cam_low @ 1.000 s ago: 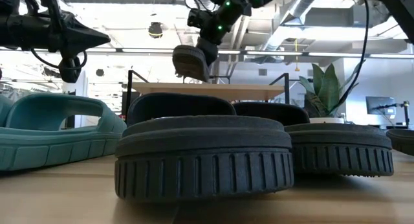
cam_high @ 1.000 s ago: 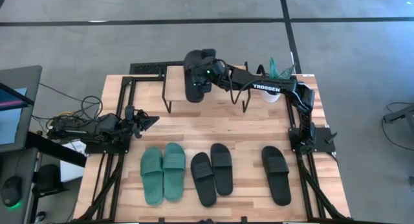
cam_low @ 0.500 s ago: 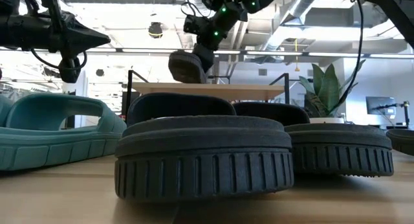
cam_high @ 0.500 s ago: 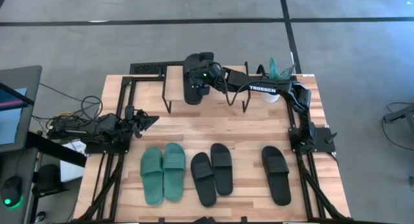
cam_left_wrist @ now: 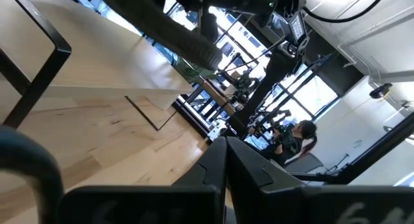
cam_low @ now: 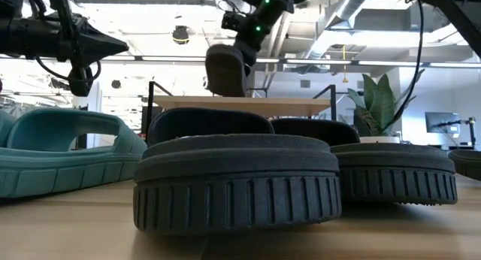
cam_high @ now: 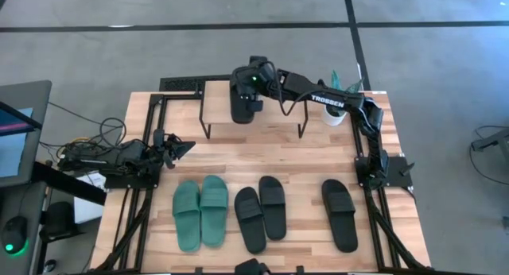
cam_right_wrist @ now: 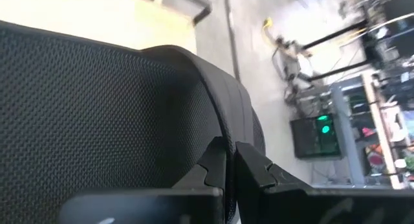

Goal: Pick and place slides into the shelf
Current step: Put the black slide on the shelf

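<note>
We note a potted plant at the desk's far right corner, beside the shelf. Five slides line the near edge: green pair, black pair, single black slide. The right hand reaches over the shelf, pinching the sixth black slide there. The left hand, pressed together, waits at the left edge.

We are reaching our right arm far across to the back of the table, its right gripper pinching tight, slanting down; our left arm is lying folded low at the left edge, left gripper closed
</note>
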Robot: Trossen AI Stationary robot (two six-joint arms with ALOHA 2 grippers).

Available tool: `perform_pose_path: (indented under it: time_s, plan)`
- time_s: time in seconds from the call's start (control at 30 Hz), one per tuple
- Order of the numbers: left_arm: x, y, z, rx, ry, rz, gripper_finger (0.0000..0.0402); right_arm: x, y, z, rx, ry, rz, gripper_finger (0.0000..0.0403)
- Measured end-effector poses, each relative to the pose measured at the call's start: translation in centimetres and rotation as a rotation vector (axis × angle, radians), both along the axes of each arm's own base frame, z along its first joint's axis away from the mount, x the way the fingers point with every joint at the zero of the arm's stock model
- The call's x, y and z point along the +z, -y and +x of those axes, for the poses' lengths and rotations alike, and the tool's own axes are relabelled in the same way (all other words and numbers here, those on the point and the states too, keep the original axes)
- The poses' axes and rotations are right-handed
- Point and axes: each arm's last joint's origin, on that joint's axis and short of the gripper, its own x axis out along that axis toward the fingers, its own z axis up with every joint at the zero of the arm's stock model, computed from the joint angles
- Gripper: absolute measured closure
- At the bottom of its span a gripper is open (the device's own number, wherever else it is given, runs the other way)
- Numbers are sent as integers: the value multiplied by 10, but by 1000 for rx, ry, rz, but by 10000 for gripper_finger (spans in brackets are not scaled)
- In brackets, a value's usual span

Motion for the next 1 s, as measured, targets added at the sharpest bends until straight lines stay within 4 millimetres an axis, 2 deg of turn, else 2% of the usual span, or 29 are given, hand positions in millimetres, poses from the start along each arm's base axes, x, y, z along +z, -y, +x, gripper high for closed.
perform_pose_path:
  time_s: [0.73,1.0]
  plan:
    - [-1,0,0,5,-9,-2,401,0,12,-5,30,21,47,402]
    - [-1,-1,0,27,-4,-18,401,5,13,-1,34,85,20,400]
